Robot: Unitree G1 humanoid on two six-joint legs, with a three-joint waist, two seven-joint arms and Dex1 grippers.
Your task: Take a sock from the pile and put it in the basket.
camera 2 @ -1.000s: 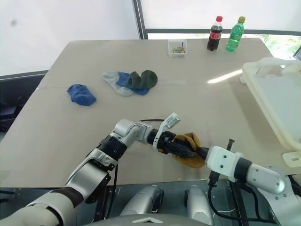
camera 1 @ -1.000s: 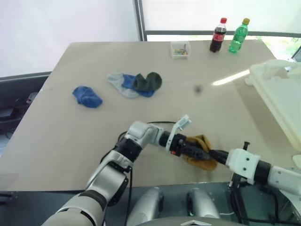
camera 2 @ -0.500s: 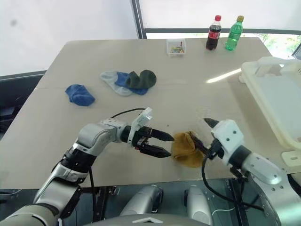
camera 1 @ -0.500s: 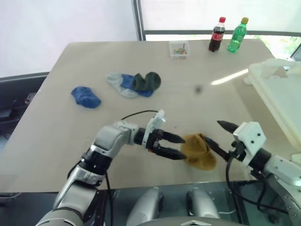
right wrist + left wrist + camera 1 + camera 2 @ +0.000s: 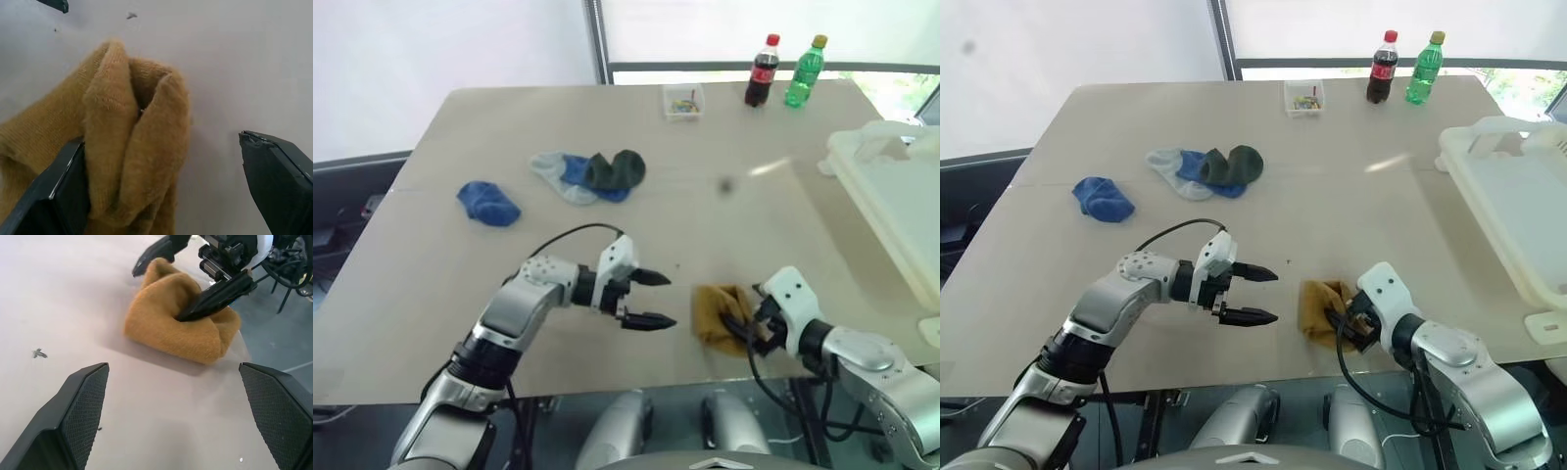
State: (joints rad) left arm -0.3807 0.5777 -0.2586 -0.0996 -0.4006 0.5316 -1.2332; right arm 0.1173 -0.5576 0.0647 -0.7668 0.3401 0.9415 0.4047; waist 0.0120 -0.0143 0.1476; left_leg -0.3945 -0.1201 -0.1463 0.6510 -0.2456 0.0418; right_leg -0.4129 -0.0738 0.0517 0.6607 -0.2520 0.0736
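Note:
A mustard sock (image 5: 717, 311) lies crumpled near the table's front edge. My right gripper (image 5: 744, 324) is open around its right side: one finger (image 5: 73, 186) presses into the folds, the other (image 5: 274, 171) stands clear over bare table. Left of the sock, with a gap between, my left gripper (image 5: 671, 301) hangs open and empty, pointing at it. The pile (image 5: 591, 175) of light grey, blue and dark green socks sits at the table's middle left. The cream basket (image 5: 897, 192) stands at the right edge.
A single blue sock (image 5: 489, 203) lies apart at the left. At the far edge stand a small clear box (image 5: 684, 101), a cola bottle (image 5: 762, 71) and a green bottle (image 5: 804, 72). A black cable loops over my left forearm.
My left gripper drew back to the left, off the mustard sock. My right gripper opened, lifted, then came down over the sock's right side. The sock stayed on the table.

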